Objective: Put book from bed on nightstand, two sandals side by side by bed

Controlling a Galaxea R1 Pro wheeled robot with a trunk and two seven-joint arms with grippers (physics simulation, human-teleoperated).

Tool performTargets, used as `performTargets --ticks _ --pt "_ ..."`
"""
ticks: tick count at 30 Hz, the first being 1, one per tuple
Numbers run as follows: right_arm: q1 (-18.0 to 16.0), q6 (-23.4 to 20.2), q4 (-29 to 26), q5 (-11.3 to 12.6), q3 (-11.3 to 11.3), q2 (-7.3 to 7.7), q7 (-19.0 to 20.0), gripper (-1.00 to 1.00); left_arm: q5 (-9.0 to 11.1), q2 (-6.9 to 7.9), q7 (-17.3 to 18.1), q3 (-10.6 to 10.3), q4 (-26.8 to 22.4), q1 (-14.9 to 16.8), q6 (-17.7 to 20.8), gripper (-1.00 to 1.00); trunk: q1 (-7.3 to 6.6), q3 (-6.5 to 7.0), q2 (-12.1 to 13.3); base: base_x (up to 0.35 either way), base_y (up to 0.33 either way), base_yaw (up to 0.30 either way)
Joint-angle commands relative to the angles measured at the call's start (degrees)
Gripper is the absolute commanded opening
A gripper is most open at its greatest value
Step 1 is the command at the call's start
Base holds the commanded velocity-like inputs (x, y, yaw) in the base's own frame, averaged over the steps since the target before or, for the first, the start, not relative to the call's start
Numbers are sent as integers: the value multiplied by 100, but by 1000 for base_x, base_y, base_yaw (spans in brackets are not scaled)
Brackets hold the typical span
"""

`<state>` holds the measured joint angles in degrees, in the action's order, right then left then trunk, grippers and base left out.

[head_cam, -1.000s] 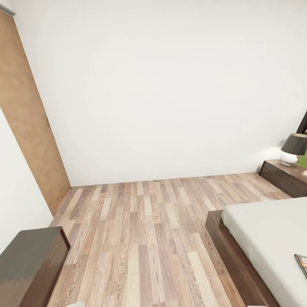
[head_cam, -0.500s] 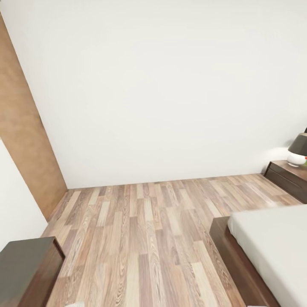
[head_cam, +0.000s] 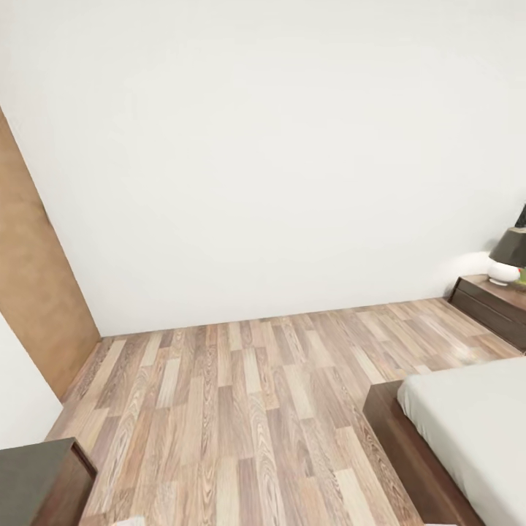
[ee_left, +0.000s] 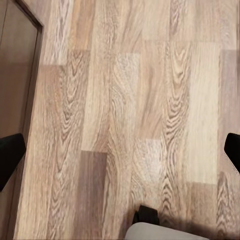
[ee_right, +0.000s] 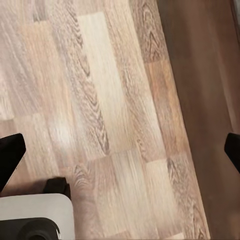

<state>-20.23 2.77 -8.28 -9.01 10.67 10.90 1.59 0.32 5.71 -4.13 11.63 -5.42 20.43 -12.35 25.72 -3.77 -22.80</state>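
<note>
- The bed (head_cam: 467, 431) sits at the right of the head view, only its near corner and bare mattress showing. The book and the sandals are not on the stretch of mattress or floor (head_cam: 241, 394) I can see from here, so I cannot say where they lie.
- A nightstand (head_cam: 491, 305) with a lamp (head_cam: 509, 256) stands by the far wall, close to the bed's far side. A second dark cabinet (head_cam: 36, 486) sits at the lower left.
- Risk: a careless turn could knock the base into the bed frame or that near cabinet, since both sit close on either side.
- Risk: the lamp takes up part of the nightstand top, so a book set down carelessly could nudge it.
- The left gripper (ee_left: 120, 155) and the right gripper (ee_right: 120, 155) both have their fingers spread wide over bare planks, holding nothing.
- The left wrist view catches a dark cabinet edge near that arm; the right wrist view shows dark wood along one side, likely the bed frame. Only the head view gives the room's layout.
</note>
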Motion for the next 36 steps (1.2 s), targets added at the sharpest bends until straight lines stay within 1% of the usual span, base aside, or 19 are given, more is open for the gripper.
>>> performTargets --ticks 1,7,11,36 --pt "-7 21 8 -57 49 -1 17 100 3 0 -9 6 6 5 -21 100 6 -12 -12 273 148 -238" --pt "-10 21 5 -57 49 -1 17 100 3 0 -9 6 6 5 -22 100 6 -13 -12 218 96 -254" --pt "-10 21 9 -57 49 -1 17 100 3 0 -9 6 6 5 -22 100 6 -13 -12 96 29 -267" --pt "-9 22 4 -57 49 0 17 100 3 0 -9 6 6 5 -22 100 6 -13 -12 11 3 -272"
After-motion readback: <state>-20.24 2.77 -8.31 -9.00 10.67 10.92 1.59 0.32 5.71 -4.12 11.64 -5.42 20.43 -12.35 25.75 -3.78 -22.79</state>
